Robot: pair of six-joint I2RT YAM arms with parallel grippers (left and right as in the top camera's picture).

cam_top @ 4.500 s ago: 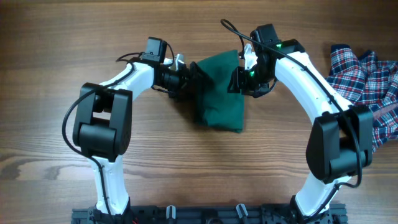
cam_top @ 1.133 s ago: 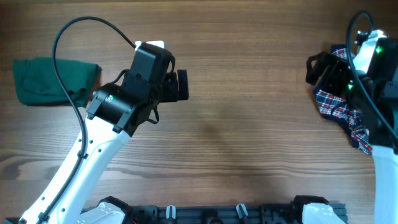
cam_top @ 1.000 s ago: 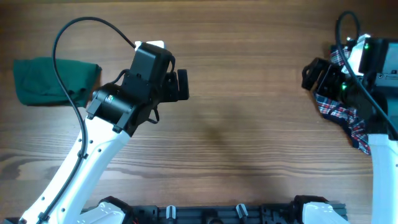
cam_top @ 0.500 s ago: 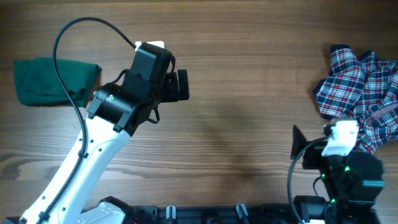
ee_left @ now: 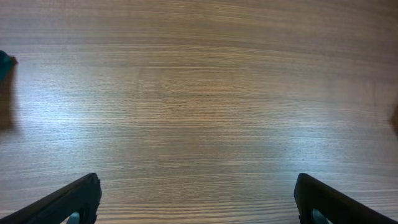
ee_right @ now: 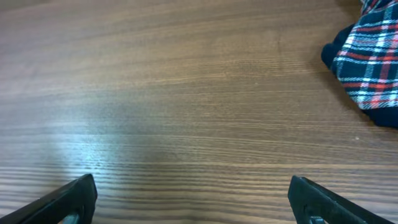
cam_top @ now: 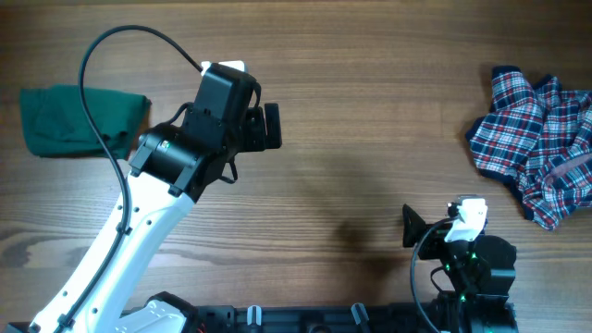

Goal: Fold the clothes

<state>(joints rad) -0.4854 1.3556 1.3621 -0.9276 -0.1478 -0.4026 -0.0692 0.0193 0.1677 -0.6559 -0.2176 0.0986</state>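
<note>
- Upper left of the overhead view: the dark green garment lies on the wooden surface as a flat, roughly rectangular bundle. A black cable from the left arm arcs over it. Nothing grips it.
- In the left wrist view, only a sliver of this green cloth shows at the left edge of the frame.
- Left of centre in the overhead view: the left arm rises from the lower left corner. The left claw points toward the middle of the frame, well apart from the green garment.
- The left claw is released, with its jaws spread wide. In the left wrist view its two dark fingertips sit in the lower corners with only bare wood grain between them. It holds nothing.
- Lower right of the overhead view: the right arm sits folded close to its base at the bottom edge. The right claw points left over bare wood.
- The right claw is also released and empty. In the right wrist view its fingertips stand far apart in the lower corners.
- Upper right of the overhead view: the navy, red and white plaid garment lies in a crumpled heap against the right edge, well apart from the right claw.
- In the right wrist view, a rumpled corner of the plaid garment fills the upper right of the frame.
</note>
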